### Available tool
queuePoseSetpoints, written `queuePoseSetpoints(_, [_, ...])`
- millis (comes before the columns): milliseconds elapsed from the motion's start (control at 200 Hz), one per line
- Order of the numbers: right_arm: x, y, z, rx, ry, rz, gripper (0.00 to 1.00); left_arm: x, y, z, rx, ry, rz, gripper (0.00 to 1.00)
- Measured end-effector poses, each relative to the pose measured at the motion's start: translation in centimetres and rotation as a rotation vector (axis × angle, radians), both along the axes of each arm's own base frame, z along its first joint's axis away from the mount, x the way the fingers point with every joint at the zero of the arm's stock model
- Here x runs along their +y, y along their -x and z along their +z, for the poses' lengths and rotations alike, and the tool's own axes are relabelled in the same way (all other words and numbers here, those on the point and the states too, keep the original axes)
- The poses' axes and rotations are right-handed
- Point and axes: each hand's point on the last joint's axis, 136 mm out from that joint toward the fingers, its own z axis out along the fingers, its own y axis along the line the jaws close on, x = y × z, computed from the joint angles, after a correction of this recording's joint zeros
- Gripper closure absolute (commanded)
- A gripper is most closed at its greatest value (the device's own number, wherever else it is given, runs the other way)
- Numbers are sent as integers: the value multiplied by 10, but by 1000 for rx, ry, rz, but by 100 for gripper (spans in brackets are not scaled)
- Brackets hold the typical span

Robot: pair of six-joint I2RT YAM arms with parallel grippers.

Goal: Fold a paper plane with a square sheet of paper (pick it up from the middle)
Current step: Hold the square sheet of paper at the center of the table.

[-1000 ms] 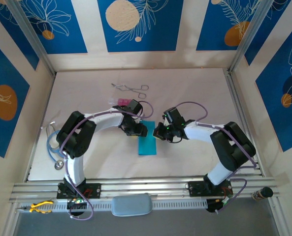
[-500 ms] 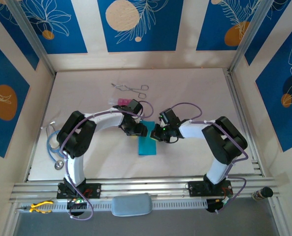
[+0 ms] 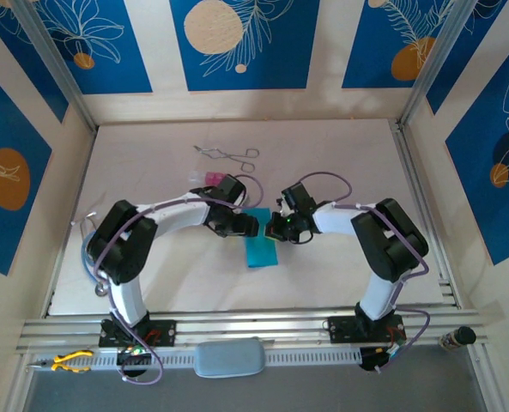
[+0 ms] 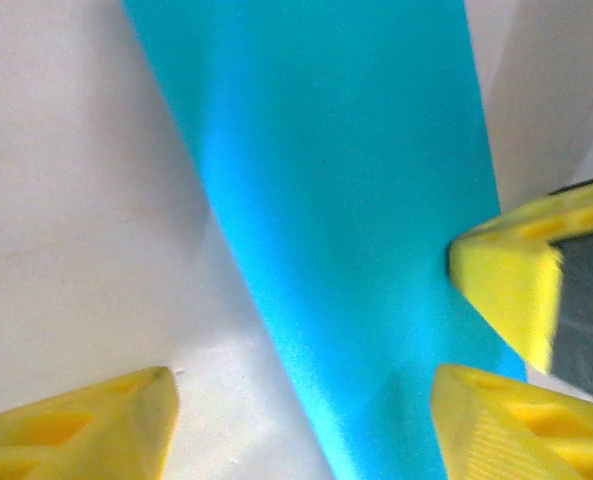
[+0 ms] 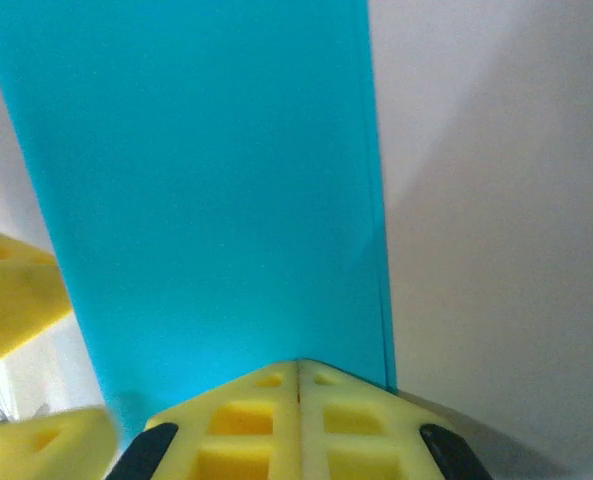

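Paper strip (image 3: 261,251); long axis runs near-to-far.

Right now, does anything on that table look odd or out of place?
Nothing is spilled or damaged. The forceps at the back and the stethoscope by the left edge seem unrelated to folding the paper.

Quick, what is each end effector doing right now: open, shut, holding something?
Left end effector: open, straddling the blue paper.
Right end effector: shut, tips at the paper; whether it pinches it cannot be told.
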Motion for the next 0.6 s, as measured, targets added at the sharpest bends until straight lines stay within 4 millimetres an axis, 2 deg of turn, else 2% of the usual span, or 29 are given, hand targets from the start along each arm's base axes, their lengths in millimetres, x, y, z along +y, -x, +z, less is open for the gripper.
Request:
queuePoseSetpoints(50, [0, -5, 0, -4, 3, 19, 100, 4, -3, 11, -41, 9, 17, 2])
queuePoseSetpoints(60, [0, -6, 0, -6, 4, 23, 100, 4, -4, 15, -49, 15, 25, 0])
queuePoseSetpoints(205, [2, -12, 0, -19, 6, 82, 100, 14, -14, 59, -199, 101, 66, 0])
queuePoseSetpoints(305, [3, -12, 0, -21, 4, 105, 100, 21, -17, 73, -241, 187, 94, 0])
queuePoseSetpoints(380, [3, -12, 0, -27, 6, 117, 100, 21, -18, 74, -231, 273, 106, 13])
queuePoseSetpoints(550, [3, -12, 0, -27, 10, 124, 100, 8, -22, 56, -116, 403, 123, 65])
queuePoseSetpoints(600, [3, -12, 0, -27, 10, 124, 100, 2, -21, 46, -65, 428, 124, 75])
